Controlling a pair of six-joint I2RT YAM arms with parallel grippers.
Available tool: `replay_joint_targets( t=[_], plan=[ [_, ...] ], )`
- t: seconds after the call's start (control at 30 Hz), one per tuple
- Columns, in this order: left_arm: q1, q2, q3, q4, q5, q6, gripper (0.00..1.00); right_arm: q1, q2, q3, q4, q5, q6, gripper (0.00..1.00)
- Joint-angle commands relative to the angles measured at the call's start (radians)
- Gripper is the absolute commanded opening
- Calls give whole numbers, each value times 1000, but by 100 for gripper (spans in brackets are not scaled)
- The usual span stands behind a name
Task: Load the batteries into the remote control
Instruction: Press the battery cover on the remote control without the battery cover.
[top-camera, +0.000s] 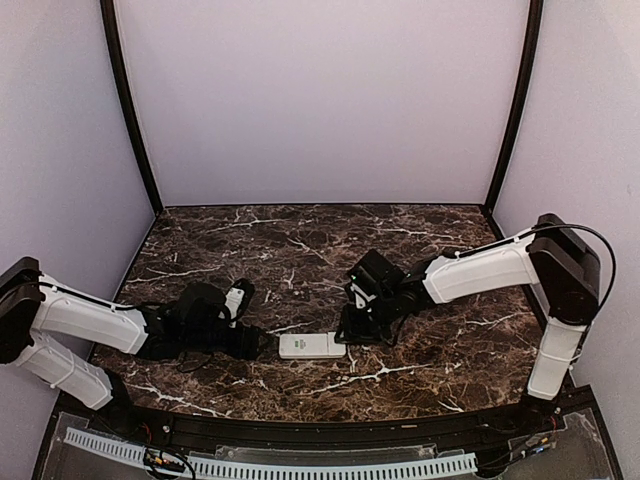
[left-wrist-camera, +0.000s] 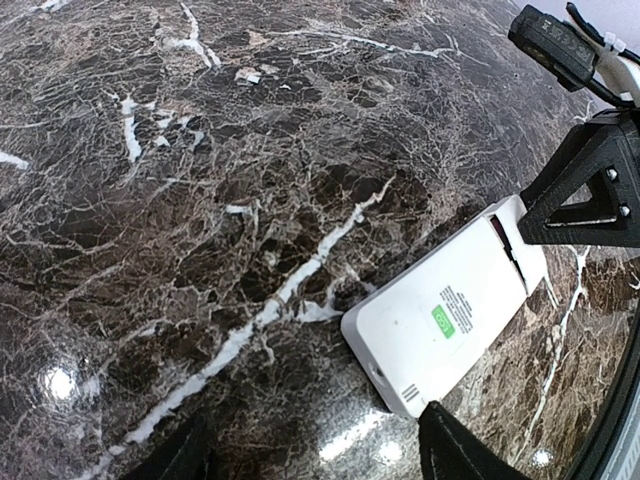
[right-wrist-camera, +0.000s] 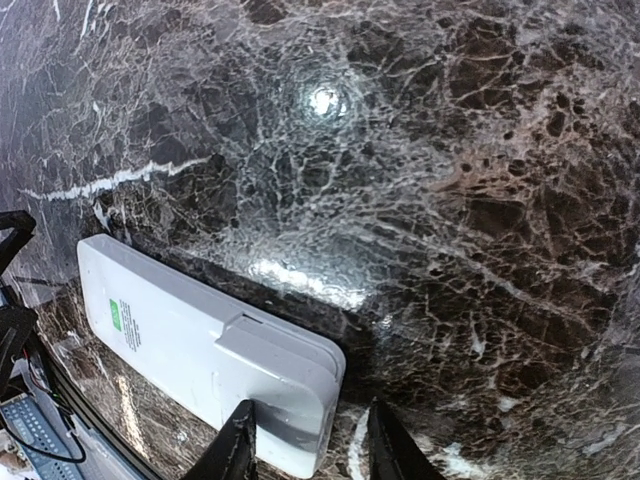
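Remote control, white rectangular plastic handset, lies back-side up, small green label showing, on dark marbled stone tabletop. Left jaws sit just beside its left end, wide apart, holding nothing. Right jaws sit at its right end, partly apart, straddling the remote's corner, not clamped.

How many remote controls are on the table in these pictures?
1. The remote control lies back side up on the marble table near its front middle, between the left gripper and the right gripper. Arms could hide another.
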Motion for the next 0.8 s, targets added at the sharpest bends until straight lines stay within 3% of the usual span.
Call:
replay_joint_targets(
  t=[0.0,0.27,0.77],
  plan=[
    [5,3,-14,9,2,-3,68,14,17,20,20,39,38,33],
    [5,5,-17,15,17,-1,68,24,37,26,41,50,74,30],
    [5,1,-19,19,32,-1,68,37,95,48,-80,126,113,24]
  ],
)
